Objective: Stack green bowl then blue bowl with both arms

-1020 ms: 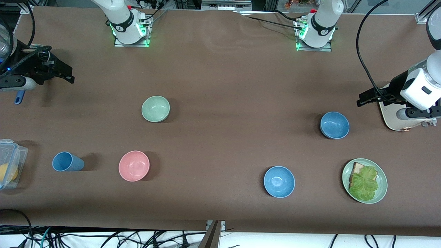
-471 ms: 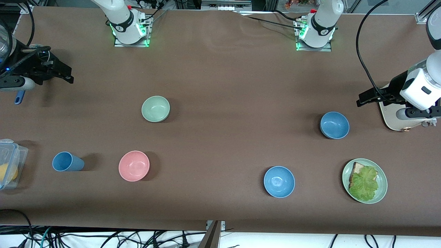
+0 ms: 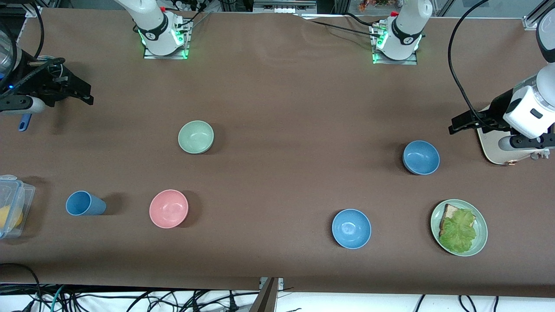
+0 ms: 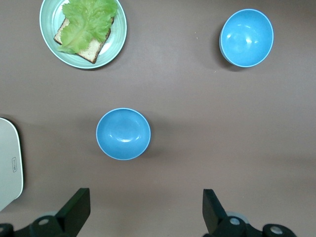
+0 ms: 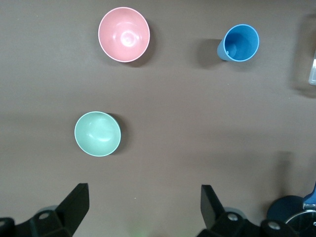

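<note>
The green bowl stands empty toward the right arm's end of the table; it also shows in the right wrist view. The duller blue bowl stands empty toward the left arm's end; it shows in the left wrist view. My right gripper hangs open and empty, high over the right arm's end of the table. My left gripper hangs open and empty, high beside a white device, with the blue bowl just ahead of it.
A brighter blue bowl and a green plate with bread and lettuce stand nearer the camera. A pink bowl, a blue cup and a clear box stand toward the right arm's end. The white device lies under the left arm.
</note>
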Robot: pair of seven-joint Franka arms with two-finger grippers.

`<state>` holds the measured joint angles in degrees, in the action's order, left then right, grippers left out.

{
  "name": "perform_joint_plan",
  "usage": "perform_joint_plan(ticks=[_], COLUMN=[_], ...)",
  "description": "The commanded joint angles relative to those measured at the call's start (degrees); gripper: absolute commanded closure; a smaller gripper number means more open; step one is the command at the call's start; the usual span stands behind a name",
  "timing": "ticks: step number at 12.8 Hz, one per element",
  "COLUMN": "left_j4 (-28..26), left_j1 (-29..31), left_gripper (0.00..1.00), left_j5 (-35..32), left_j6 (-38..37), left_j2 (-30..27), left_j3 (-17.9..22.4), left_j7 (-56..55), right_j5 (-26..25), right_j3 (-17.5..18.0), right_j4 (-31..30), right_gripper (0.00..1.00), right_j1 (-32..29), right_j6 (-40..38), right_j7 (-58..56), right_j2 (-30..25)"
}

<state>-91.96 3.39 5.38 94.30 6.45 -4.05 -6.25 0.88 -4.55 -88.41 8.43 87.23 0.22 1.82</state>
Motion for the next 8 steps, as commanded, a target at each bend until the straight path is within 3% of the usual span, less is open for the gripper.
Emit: perform_joint_plan(ticks=[1, 8], left_j4=[1.78, 1.78], left_j1=[-0.14, -0.32], left_gripper=[0.0, 0.0], left_j5=[-1.34, -1.34], left_j6=[-1.22, -1.22], left_j2=[0.75, 0.75], left_j3=[-0.08, -0.08], left_j7=[1.07, 1.07], right_j5=[-0.45, -0.44], right_j3=[0.5, 0.5], right_j4=[1.66, 1.66], right_gripper=[0.0, 0.0], right_j1=[-0.17, -0.08], right_j6=[-1.27, -1.19], right_j7=[0.66, 0.13], right_j2=[0.46, 0.46])
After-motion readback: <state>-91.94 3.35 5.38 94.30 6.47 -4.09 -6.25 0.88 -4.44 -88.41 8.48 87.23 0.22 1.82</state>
